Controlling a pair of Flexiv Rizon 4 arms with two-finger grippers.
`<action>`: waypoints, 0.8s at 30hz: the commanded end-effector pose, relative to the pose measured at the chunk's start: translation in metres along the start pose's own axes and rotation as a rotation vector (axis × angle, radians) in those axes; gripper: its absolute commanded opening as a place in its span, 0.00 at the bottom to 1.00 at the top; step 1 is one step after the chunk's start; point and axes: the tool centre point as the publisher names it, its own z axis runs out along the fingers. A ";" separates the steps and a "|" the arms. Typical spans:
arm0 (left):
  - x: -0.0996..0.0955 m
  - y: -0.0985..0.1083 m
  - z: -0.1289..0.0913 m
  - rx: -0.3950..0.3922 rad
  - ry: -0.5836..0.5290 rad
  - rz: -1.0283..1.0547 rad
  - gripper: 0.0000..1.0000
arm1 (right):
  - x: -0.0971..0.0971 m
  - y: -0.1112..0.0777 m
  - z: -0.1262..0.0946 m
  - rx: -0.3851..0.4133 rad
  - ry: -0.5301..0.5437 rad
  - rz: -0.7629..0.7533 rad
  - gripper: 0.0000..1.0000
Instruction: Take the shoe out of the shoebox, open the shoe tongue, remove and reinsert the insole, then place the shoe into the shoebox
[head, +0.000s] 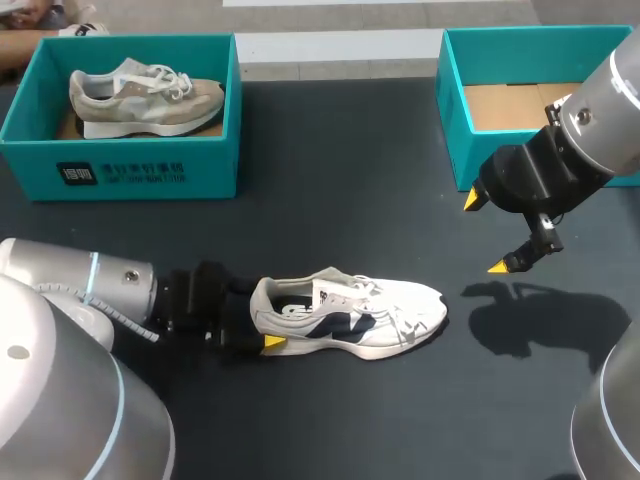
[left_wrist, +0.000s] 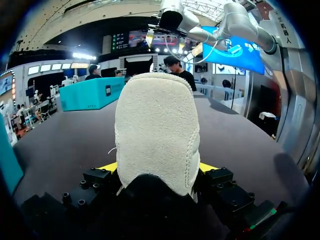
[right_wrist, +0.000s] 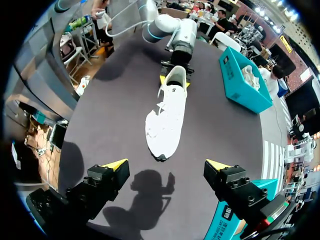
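A white shoe (head: 350, 315) with dark side marks stands on its sole on the dark table, toe pointing right. My left gripper (head: 262, 315) is at its heel, one yellow-tipped finger on each side. In the left wrist view the pale heel (left_wrist: 155, 130) fills the gap of the left gripper (left_wrist: 157, 167) and both fingers press against it. My right gripper (head: 487, 232) hangs open and empty above the table, right of the toe. From the right gripper (right_wrist: 165, 165), the shoe (right_wrist: 167, 117) lies ahead, toe nearest. An empty teal shoebox (head: 455, 100) stands at the back right.
A second teal shoebox (head: 120, 165) at the back left holds a grey and beige shoe (head: 145, 95). Bare dark tabletop (head: 340, 180) lies between the two boxes and in front of the white shoe.
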 end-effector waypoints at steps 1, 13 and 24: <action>0.001 0.006 0.006 -0.001 -0.001 0.000 0.00 | 0.000 0.001 0.001 0.003 0.000 0.001 1.00; 0.001 0.006 0.006 -0.001 -0.001 0.000 0.00 | -0.004 0.034 0.017 0.110 -0.157 0.667 1.00; 0.001 0.006 0.006 -0.001 -0.001 0.000 0.00 | -0.008 0.059 0.033 0.139 -0.264 0.903 1.00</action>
